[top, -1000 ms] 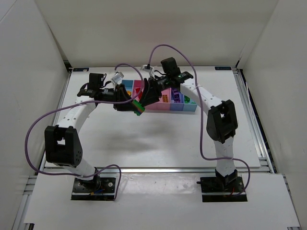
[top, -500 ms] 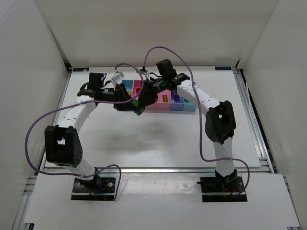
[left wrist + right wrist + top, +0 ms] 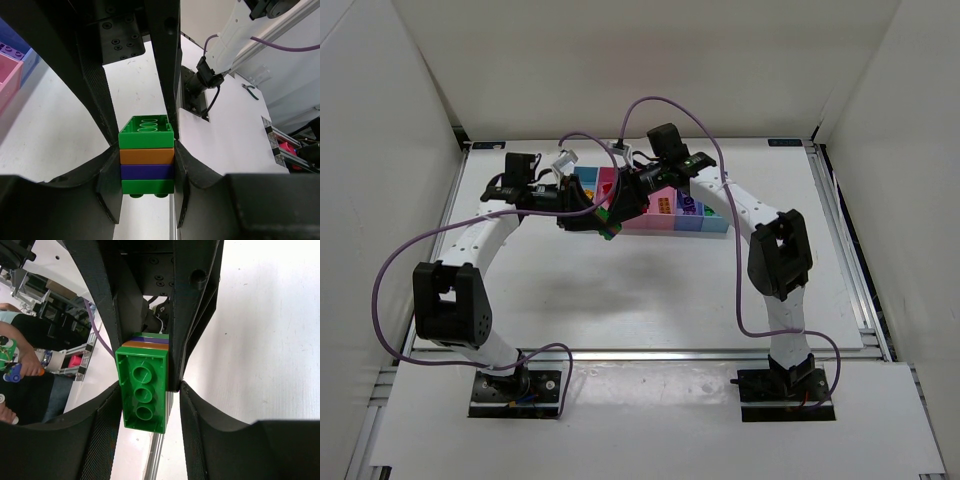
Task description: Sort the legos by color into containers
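1. Across the far half of the white table (image 3: 620, 290), both arms are reaching inward and meeting just on the near side of the containers, so the work is happening over bare table rather than over a bin.
2. The row of containers (image 3: 705, 228) is sitting along the far side, right of centre. A few sorted legos, purple ones (image 3: 687, 204) among them, are lying in its bins.
3. The left gripper (image 3: 146, 172) is clamping the stack from both sides, with its jaws closed on the orange, purple and lower green layers. It seems to be serving as a vise.
4. The right gripper (image 3: 150, 390) is facing it head-on, with its jaws at the green end brick. I cannot tell whether they are pressing it yet.
5. The stack (image 3: 147, 160), four bricks deep, is hanging between the two grippers, just near and left of the pink bins and apparently clear of the table. Its colours are mixed, so it likely needs pulling apart before anything is binned.
6. The green end brick (image 3: 142, 395) is sticking out past the left gripper, which is leaving room for the right gripper to pry it off.
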Controlling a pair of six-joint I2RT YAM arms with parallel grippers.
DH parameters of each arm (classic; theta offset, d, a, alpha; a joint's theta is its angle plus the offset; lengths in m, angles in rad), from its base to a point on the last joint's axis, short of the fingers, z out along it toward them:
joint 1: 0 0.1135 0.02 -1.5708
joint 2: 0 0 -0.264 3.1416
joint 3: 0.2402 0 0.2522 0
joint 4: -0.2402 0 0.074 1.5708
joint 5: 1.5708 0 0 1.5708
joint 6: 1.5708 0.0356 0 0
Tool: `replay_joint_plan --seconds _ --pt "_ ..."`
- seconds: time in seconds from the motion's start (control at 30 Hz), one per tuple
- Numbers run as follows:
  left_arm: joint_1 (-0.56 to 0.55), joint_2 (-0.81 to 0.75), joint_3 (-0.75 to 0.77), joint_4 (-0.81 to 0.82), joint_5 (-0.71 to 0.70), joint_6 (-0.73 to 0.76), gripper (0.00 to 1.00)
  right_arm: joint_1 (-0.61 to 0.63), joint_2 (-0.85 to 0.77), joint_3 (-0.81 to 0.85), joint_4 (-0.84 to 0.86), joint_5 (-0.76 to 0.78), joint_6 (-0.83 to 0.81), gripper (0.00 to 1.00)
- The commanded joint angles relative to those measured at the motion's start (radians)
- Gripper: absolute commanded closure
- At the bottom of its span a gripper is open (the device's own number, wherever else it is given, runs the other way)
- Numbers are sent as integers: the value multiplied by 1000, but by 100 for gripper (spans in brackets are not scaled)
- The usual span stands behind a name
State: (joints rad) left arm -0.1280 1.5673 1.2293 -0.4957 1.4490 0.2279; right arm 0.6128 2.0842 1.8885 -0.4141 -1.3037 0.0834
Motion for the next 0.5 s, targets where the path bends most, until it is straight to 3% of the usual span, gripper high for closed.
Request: replay_joint_plan --seconds 0.0,0.13,0.47 --pt "-10 -41 -24 -4 59 28 81 -28 -19 12 29 -16 21 68" --pt "-10 -49 -40 -4 57 30 81 -56 -35 3 35 -11 22 76" --pt "-10 -62 -67 -4 56 28 81 -143 -98 -35 -11 24 -40 81"
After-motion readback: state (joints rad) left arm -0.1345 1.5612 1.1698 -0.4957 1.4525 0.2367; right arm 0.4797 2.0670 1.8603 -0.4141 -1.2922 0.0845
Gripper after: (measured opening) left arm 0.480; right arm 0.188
